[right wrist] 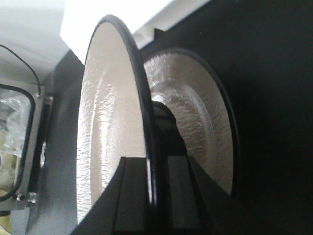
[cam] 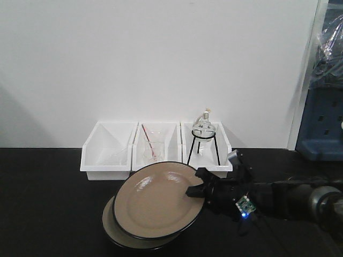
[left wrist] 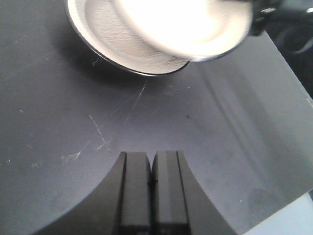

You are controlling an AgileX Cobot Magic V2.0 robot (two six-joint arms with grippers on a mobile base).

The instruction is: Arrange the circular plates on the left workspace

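Front view: we're seeing the right gripper [cam: 197,190] pinching the right rim of the top plate [cam: 155,202]. The plate is hanging tilted, gripped side high, over the bottom plate [cam: 113,234]. The bottom plate is lying flat on the black counter [cam: 43,214], just in front of three white bins [cam: 107,155]. A flask [cam: 203,127] on a wire stand is sitting in the right-hand bin, near the gripper. We can't tell whether the top plate's low edge is touching the bottom one.

Left wrist view: the left gripper [left wrist: 152,161] is pressed together on nothing, hovering over bare, scratched counter. Both plates are showing at the top of the frame, the top one blurred.

Right wrist view: we're looking edge-on. The black rim is sitting clamped between the fingers [right wrist: 129,196], with the bottom plate [right wrist: 195,122] behind and apart from it at this side.

We're reading this as lowering the top plate onto the stack. To do it well:
- Lower until the top plate is resting on the bottom plate.
- Stay off the bins and flask.
- Land low edge first.

Only the right wrist view is showing how the rim sits in the grip. Only the front view is showing all three bins. Only the left wrist view is showing the free counter up close.
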